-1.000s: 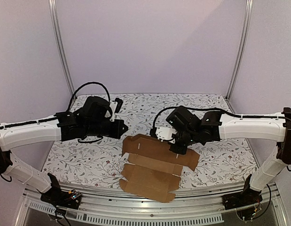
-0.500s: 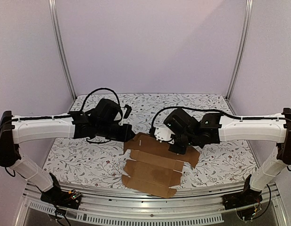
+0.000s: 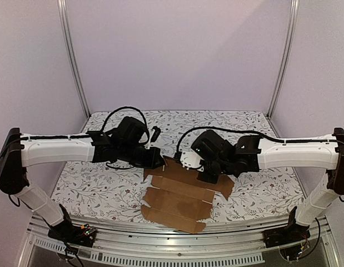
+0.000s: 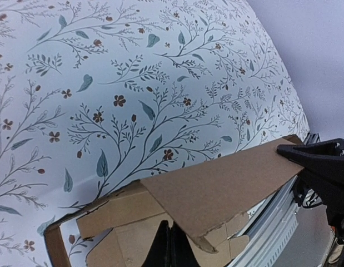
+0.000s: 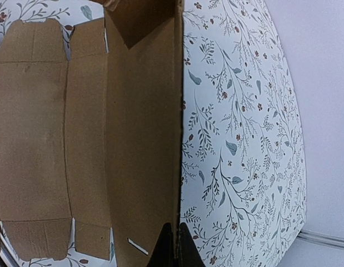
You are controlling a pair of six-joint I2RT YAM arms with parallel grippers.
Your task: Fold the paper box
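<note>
The paper box (image 3: 180,197) is a flat brown cardboard sheet with flaps, lying near the table's front edge. Its far panel (image 4: 227,183) is tilted up off the cloth. My right gripper (image 3: 207,175) is shut on that panel's edge, and in the right wrist view the cardboard edge (image 5: 180,139) runs straight down between the fingers of the right gripper (image 5: 175,228). My left gripper (image 3: 156,159) is at the sheet's far left corner. In the left wrist view the left gripper (image 4: 169,225) is shut, with its tips against the underside of the raised panel and nothing between them.
A floral tablecloth (image 3: 105,183) covers the table. A metal rail (image 3: 177,236) runs along the front edge just beyond the sheet's near flaps. Upright frame posts (image 3: 71,55) stand at the back corners before lilac walls.
My left arm has swung right and forward until its gripper reached the sheet's far left corner. The right gripper has shifted slightly left, and the sheet has moved a little with it.
</note>
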